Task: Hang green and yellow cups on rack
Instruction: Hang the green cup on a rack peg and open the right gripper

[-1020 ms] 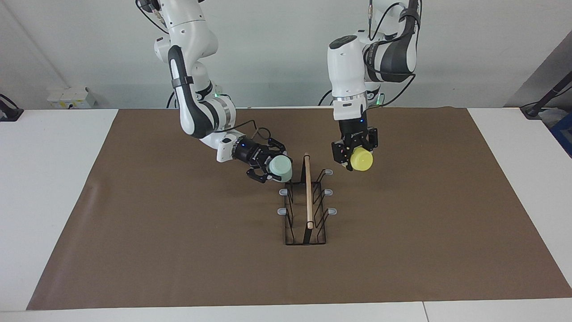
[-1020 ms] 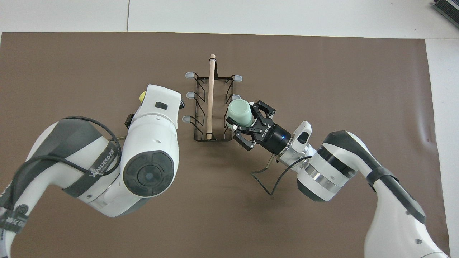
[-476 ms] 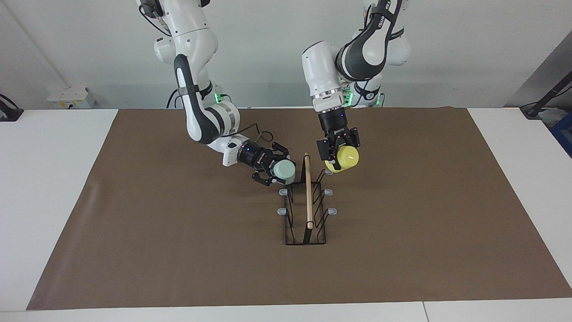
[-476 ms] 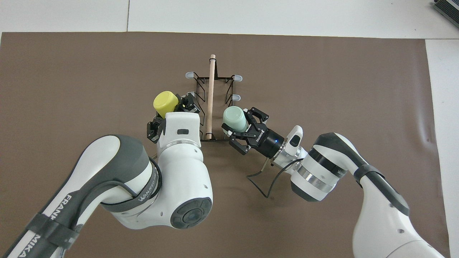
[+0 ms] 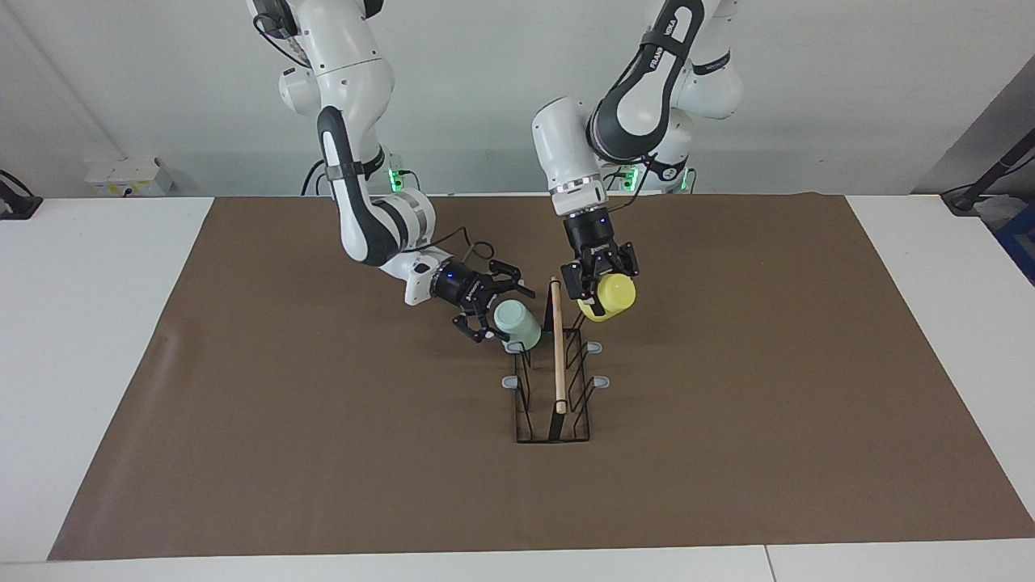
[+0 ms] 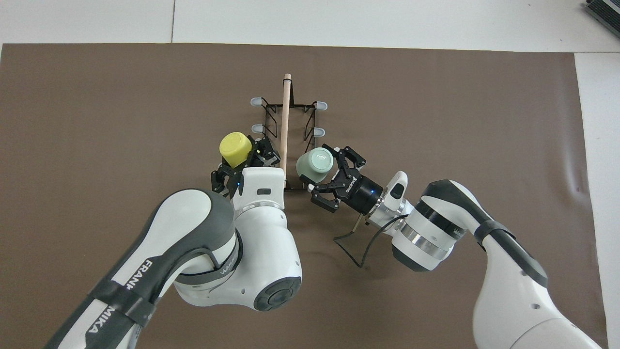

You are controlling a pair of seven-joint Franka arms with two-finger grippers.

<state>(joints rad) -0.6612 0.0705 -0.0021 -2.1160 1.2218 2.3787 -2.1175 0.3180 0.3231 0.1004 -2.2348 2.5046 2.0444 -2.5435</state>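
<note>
Both cups (image 5: 517, 324) moved onto rack (image 5: 556, 380), bases tilted upward.

Robotics lab: 2 Franka arms (image 5: 356, 162), brown-matted table (image 5: 728, 404).

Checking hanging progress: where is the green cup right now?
The green cup sits on the rack at the prong nearest the robots on the right arm's side, at the open right gripper.

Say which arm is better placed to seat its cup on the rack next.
Right, likely. The right gripper has the green cup low against the rack, covering the prong nearest the robots on its side. The left gripper holds the yellow cup higher, over the rack's end.
</note>
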